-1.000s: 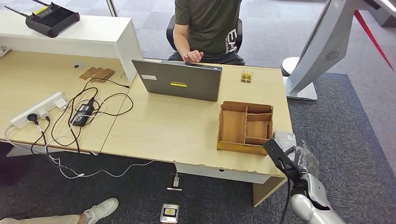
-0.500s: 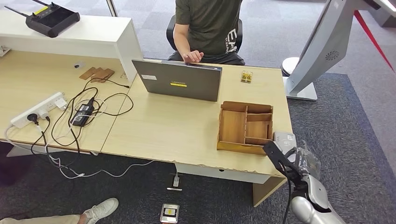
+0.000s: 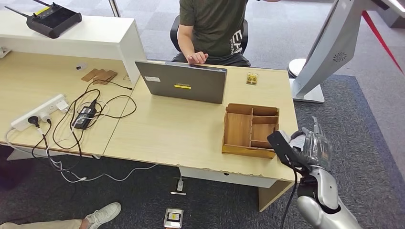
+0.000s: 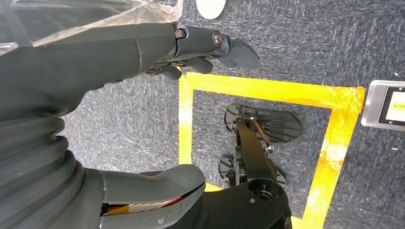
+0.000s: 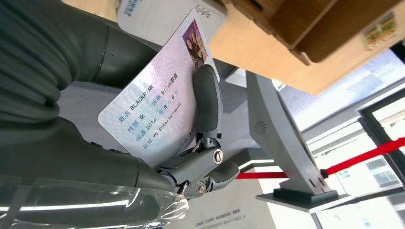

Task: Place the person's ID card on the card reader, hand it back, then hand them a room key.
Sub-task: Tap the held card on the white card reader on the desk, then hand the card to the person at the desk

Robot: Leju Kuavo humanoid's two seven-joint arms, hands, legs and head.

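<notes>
Fingers of the right hand (image 5: pixel 157 133) pinch the ID card (image 5: pixel 160 107) against the thumb, with one dark finger lying across its printed face. In the head view that hand (image 3: pixel 305 152) is raised at the near right corner of the desk (image 3: pixel 181 129), just right of the wooden organiser tray (image 3: pixel 250 125). A pale device, probably the card reader (image 5: pixel 162 16), lies on the desk just beyond the card's far edge in the right wrist view, but whether card and reader touch cannot be told.

Judging by this, the card is off the reader and the hand-back is the step in hand. To do it well, the grip should stay firm on one end while the arm carries the card across the desk toward the person (image 3: pixel 212 28) seated at the far side behind the laptop (image 3: pixel 184 82), passing clear of the tray's raised walls. Offering the free end leaves the person something to take, and the fingers should loosen only once the card is taken.

The left hand (image 4: pixel 119 95) hangs over the carpet (image 4: pixel 334 43) with fingers apart, holding nothing.
</notes>
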